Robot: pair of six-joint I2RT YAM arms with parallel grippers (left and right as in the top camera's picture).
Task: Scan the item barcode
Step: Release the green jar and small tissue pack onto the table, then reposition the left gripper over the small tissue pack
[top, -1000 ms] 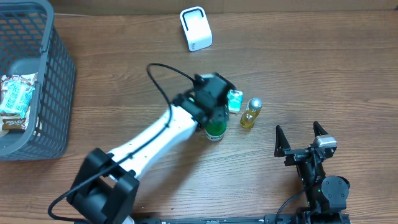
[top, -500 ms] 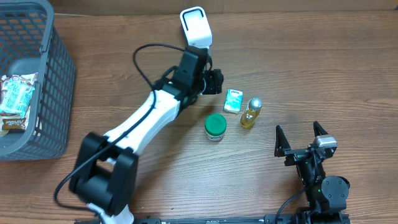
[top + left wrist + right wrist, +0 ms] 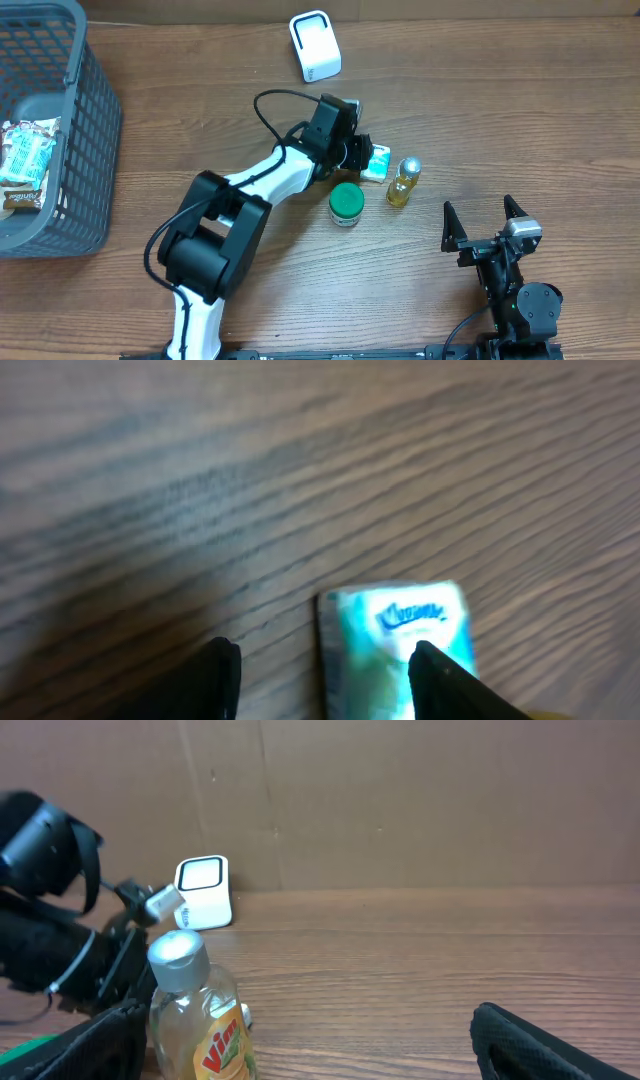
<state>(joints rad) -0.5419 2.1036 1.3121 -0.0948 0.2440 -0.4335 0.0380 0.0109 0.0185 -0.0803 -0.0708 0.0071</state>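
Note:
A small teal tissue packet [image 3: 378, 161] lies flat on the wooden table, between a green-lidded jar [image 3: 346, 203] and a yellow Vim bottle [image 3: 403, 182]. My left gripper [image 3: 363, 156] is down at the packet's left side. In the left wrist view the packet [image 3: 392, 635] lies between the two dark fingers [image 3: 216, 680]. The right finger overlaps it, and bare wood shows between it and the left finger; the left gripper [image 3: 325, 682] is open. The white scanner [image 3: 315, 46] stands at the back. My right gripper [image 3: 485, 224] rests open near the front right.
A grey basket [image 3: 88, 150] at the far left holds a snack packet [image 3: 24, 160]. From the right wrist view I see the Vim bottle [image 3: 200, 1010] close on the left, the scanner [image 3: 203, 892] behind it and the left arm [image 3: 50, 945].
The left arm left the green jar, swung back towards the scanner, then came down beside the tissue packet. Its jaws have narrowed. The right arm has not moved.

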